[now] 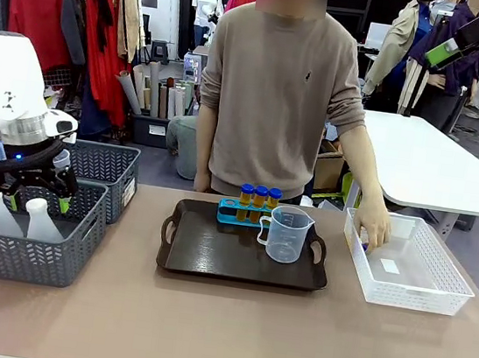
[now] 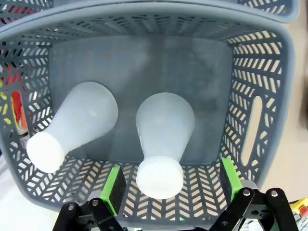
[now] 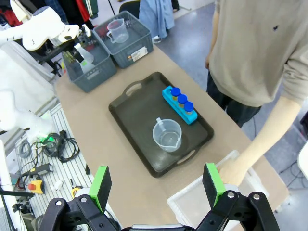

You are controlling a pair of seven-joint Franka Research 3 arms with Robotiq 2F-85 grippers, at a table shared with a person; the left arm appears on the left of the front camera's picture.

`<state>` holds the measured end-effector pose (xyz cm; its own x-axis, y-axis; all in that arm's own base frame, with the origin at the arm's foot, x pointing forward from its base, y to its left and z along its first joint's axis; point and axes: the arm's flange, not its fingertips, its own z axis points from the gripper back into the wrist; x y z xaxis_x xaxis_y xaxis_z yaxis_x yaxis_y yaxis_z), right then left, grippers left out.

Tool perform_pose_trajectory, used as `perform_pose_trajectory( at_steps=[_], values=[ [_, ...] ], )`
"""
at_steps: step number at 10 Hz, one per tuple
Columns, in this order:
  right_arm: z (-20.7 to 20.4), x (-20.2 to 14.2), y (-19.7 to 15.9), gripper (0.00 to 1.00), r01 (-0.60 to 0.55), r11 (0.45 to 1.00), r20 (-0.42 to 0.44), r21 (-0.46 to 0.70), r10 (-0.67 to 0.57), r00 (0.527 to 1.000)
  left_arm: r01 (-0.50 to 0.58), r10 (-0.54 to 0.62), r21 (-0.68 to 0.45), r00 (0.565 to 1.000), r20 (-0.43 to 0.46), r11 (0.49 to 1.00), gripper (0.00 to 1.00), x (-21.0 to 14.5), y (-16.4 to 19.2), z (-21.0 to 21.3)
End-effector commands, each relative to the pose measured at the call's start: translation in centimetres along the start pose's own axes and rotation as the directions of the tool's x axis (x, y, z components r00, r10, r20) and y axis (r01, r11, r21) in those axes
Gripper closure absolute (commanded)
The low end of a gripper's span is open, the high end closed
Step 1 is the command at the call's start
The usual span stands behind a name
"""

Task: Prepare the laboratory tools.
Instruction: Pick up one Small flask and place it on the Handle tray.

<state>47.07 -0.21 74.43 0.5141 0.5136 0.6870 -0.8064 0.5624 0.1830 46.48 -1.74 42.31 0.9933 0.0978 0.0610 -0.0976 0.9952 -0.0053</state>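
1. Two translucent white conical flasks stand in the grey basket [image 2: 260,125]. We find one flask [image 2: 161,139] directly below the left gripper [image 2: 171,185], its neck lying between the two green pads. The other flask [image 2: 72,125] stands just beside it, outside the span of the fingers
2. We record the left gripper as spread wide and empty, with both pads clear of the neck and no contact made
3. We record the right gripper [image 3: 156,185] as hanging high over the table, jaws wide apart and carrying nothing. The black tray [image 3: 144,110] lies well below and ahead of it
4. On that tray we note the blue-capped tubes [image 1: 259,196] in a blue rack [image 1: 233,214], with a clear measuring beaker [image 1: 286,234] just beside them. All are well apart from the left gripper. A person's hand [image 1: 374,228] rests in the white mesh basket [image 1: 435,302], farther off again
5. We judge the step in hand to be picking up the flask under the left gripper, presumably for the tray
6. Recommendations:
   - Descend straight, keeping the neck centred between the pads
   - Close on the neck just under the wider top, not on the sloping body, where the pads would likely slip
   - Keep the outer finger clear of the other flask and of the basket wall
   - Lift vertically until the base clears the rim, and only then carry across
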Motion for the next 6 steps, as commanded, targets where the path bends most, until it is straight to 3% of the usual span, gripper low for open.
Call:
perform_pose_trajectory(
  at_steps=[1, 3, 6],
  values=[
    [0.07, 0.05, 0.22, 0.00, 0.000, 1.000, 0.002, -0.003, 0.000, 1.000, 0.008, -0.008, -0.022, 1.000, 0.004, 1.000, 0.00, 0.04, 0.58, -0.70],
    [0.07, 0.05, 0.22, 0.00, 0.000, 1.000, 0.002, -0.003, 0.000, 1.000, 0.005, -0.005, -0.015, 1.000, 0.002, 1.000, 0.00, 0.08, 0.66, -1.25],
    [0.07, 0.05, 0.22, 0.00, 0.000, 1.000, 0.002, -0.003, 0.000, 1.000, -0.003, 0.003, -0.012, 1.000, -0.005, 1.000, 0.59, 0.30, 0.76, -1.03]
  ],
)
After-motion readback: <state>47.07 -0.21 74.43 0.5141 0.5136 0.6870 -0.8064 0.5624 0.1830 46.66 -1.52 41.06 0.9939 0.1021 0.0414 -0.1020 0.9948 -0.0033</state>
